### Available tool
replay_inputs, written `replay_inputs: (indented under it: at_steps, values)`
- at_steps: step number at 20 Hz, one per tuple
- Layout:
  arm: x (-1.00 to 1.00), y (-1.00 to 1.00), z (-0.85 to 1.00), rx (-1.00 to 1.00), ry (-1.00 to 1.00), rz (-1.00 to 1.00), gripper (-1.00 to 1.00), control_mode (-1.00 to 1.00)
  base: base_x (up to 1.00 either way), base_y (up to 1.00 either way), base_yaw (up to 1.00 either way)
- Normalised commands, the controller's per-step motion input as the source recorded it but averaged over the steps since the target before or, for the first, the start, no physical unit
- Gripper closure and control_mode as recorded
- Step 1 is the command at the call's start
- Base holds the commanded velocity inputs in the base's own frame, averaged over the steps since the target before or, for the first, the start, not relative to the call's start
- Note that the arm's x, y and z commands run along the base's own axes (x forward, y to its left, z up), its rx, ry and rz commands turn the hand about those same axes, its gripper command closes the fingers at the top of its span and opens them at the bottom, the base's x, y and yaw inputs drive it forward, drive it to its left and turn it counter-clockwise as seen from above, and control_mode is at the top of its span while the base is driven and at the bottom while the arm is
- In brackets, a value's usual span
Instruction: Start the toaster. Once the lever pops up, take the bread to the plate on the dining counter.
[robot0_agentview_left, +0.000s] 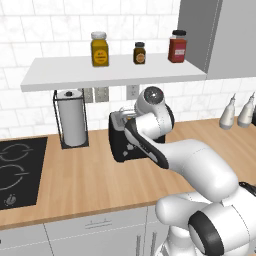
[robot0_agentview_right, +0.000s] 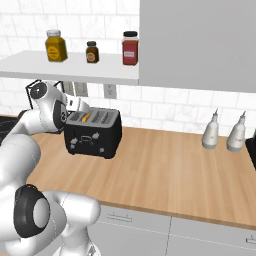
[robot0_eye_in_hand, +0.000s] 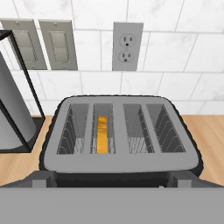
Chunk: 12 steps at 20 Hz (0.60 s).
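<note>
The black toaster (robot0_agentview_left: 120, 146) (robot0_agentview_right: 93, 133) (robot0_eye_in_hand: 120, 131) stands on the narrow wooden counter against the tiled wall. The bread (robot0_eye_in_hand: 102, 133) (robot0_agentview_right: 86, 118) sits low in the second slot from the left in the hand view, with only its orange-brown crust edge showing. My gripper (robot0_eye_in_hand: 113, 181) hovers just above the toaster's front edge, looking down into the slots. It is open, fingertips (robot0_eye_in_hand: 43, 180) set wide apart, with nothing between them. The plate and the dining counter are out of view.
A paper towel holder (robot0_agentview_left: 71, 117) stands left of the toaster, and a black cooktop (robot0_agentview_left: 17, 170) lies further left. A shelf (robot0_agentview_left: 100, 70) with three jars hangs overhead. Two white bottles (robot0_agentview_right: 222, 131) stand at the right. A wall outlet (robot0_eye_in_hand: 127, 46) is behind the toaster.
</note>
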Motion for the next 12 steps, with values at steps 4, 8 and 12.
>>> replay_inputs:
  at_steps: [4,8,12]
  values:
    - [0.00,0.00,0.00,0.00,0.00,0.00,-1.00,-1.00,0.00,0.00,0.00]
    - [0.00,0.00,0.00,0.00,0.00,0.00,-1.00,-1.00,0.00,0.00,0.00]
    - [0.00,0.00,0.00,0.00,0.00,0.00,-1.00,-1.00,0.00,0.00,0.00]
